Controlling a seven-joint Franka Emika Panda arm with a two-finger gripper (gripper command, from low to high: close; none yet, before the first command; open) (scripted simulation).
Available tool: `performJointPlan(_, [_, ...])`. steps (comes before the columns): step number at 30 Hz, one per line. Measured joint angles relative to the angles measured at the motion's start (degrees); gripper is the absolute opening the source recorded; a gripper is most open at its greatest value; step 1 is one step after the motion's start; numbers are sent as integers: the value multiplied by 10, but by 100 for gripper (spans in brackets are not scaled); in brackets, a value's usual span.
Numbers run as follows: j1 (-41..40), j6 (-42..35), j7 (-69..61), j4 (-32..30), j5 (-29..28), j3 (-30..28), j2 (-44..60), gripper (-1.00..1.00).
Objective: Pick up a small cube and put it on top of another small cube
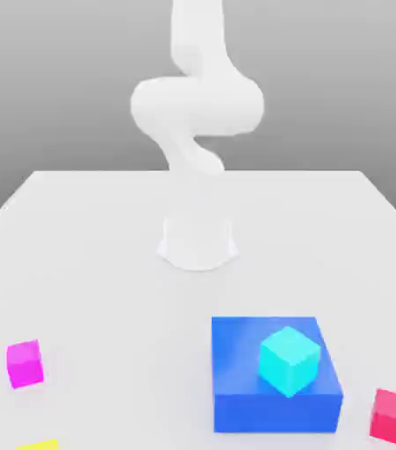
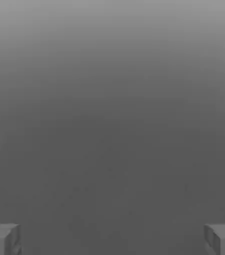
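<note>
White table (image 1: 87,264), bare across the far half around the arm's base (image 1: 198,242). Nearer, right of centre: big blue block (image 1: 276,373) with a cyan cube (image 1: 289,359) on top. Red cube (image 1: 392,416) just right of the block, close to the right edge. Magenta cube (image 1: 25,363) near left, well apart from the block. Small cube (image 1: 39,445), yellow, cut off at the near edge, just in front of the magenta one. Tool (image 2: 112,239) spread wide, pinching nothing, fingertips (image 2: 2,238) far apart.
</note>
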Motion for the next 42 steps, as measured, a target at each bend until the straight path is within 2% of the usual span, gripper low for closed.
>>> performJointPlan(10, [-99,42,200,29,-62,43,212,0])
performJointPlan(20, [-155,84,380,56,-100,34,419,0])
performJointPlan(26, [-169,115,458,71,-79,19,537,0])
performJointPlan(32, [-190,150,509,86,-21,12,650,0])
performJointPlan(36, [-189,206,518,103,-16,8,733,0])
performJointPlan(37, [-189,215,519,106,-16,7,745,-100])
performJointPlan(42, [-189,217,519,106,-16,7,745,-100])
